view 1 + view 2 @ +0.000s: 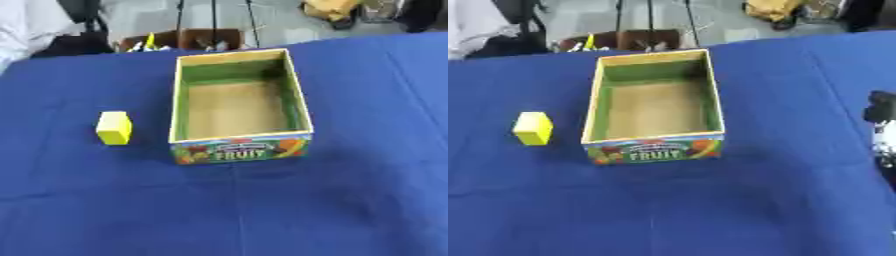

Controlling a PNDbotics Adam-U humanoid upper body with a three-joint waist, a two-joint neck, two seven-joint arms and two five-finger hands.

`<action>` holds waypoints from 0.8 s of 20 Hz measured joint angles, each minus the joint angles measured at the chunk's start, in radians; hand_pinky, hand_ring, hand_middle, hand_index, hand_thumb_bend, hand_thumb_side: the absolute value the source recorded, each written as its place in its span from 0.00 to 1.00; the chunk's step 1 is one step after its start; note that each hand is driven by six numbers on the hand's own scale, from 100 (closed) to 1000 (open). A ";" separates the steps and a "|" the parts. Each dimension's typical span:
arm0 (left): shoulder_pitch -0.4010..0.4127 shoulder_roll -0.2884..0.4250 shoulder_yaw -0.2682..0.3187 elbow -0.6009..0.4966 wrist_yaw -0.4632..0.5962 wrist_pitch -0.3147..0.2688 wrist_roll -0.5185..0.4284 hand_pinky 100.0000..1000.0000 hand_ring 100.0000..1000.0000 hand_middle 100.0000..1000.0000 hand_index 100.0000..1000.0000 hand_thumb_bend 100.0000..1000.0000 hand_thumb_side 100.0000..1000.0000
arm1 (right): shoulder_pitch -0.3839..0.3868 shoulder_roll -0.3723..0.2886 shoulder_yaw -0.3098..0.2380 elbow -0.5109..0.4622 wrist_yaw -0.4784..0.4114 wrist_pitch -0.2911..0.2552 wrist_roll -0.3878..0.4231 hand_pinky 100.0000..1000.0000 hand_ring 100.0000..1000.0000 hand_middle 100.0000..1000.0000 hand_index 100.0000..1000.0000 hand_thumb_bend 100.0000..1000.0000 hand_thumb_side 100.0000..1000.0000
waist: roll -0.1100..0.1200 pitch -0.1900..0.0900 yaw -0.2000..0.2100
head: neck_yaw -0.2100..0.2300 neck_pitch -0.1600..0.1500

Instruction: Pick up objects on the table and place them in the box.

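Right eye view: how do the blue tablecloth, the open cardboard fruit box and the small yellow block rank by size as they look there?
Largest to smallest:
1. Blue tablecloth, filling most of the view.
2. Open cardboard fruit box.
3. Small yellow block, left of the box.

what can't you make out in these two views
- Right robot hand: cut off by the right edge of the right eye view, blurred; absent from the left eye view.
- Left robot hand: in neither view.
- Box label: only "FRUIT" reads; the smaller print is blurred.
- Yellow block: its far and under sides are hidden by the block itself.
- Clutter beyond the table: cut off by the top edge.
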 measured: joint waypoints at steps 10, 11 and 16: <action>0.000 0.020 -0.006 0.000 0.000 0.005 -0.008 0.22 0.33 0.35 0.64 0.13 0.91 | 0.000 -0.001 0.000 0.000 -0.003 0.003 0.004 0.60 0.77 0.46 0.63 0.00 0.57 | -0.004 -0.020 0.002 | -0.014 0.030; -0.001 0.025 -0.007 0.000 0.000 0.007 -0.010 0.22 0.33 0.37 0.65 0.14 0.92 | 0.000 -0.001 0.000 0.000 -0.005 0.003 0.004 0.59 0.77 0.46 0.63 0.00 0.57 | -0.004 -0.022 0.001 | -0.017 0.037; -0.002 0.068 -0.014 0.000 -0.012 0.023 -0.021 0.26 0.37 0.43 0.70 0.31 0.95 | 0.001 -0.004 0.001 0.000 -0.014 0.003 0.004 0.59 0.76 0.46 0.63 0.00 0.57 | -0.004 -0.032 -0.003 | -0.018 0.059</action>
